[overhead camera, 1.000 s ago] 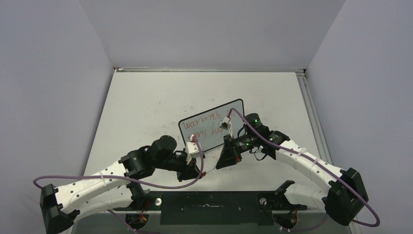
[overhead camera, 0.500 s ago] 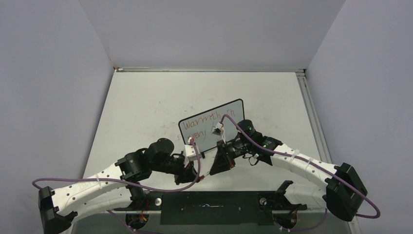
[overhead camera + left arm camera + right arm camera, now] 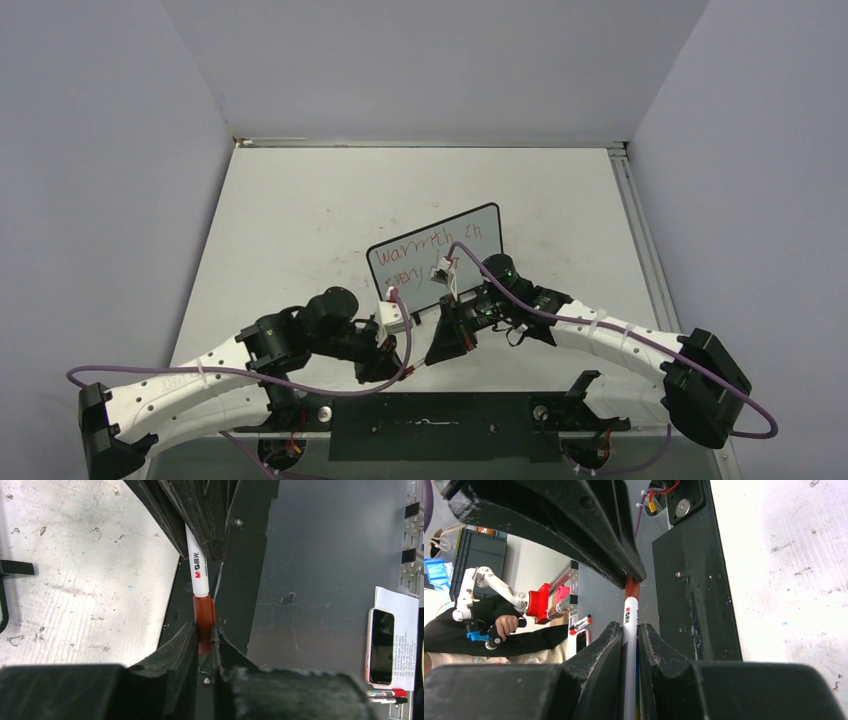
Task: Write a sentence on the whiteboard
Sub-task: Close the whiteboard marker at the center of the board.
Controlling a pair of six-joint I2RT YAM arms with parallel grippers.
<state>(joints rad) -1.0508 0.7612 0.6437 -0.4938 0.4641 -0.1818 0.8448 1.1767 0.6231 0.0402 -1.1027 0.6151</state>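
The whiteboard (image 3: 477,226) stands tilted at mid-table with the sentence (image 3: 418,258) in red on it in two lines. In front of it, near the table's front edge, my two grippers meet tip to tip. My left gripper (image 3: 403,362) (image 3: 204,635) is shut on the red cap (image 3: 204,622) of a marker. My right gripper (image 3: 438,350) (image 3: 630,632) is shut on the same marker's white barrel (image 3: 198,572) (image 3: 630,617). Cap and barrel sit joined in one line between the two grippers.
The black base plate (image 3: 440,412) runs along the near edge right under the grippers. Grey walls close in the table on three sides. Off the table lie a phone (image 3: 381,645) and spare markers (image 3: 387,694).
My right gripper has drawn back from the whiteboard toward the near edge and left, uncovering the writing. The left gripper has shifted slightly nearer with it; both stay shut on the marker.
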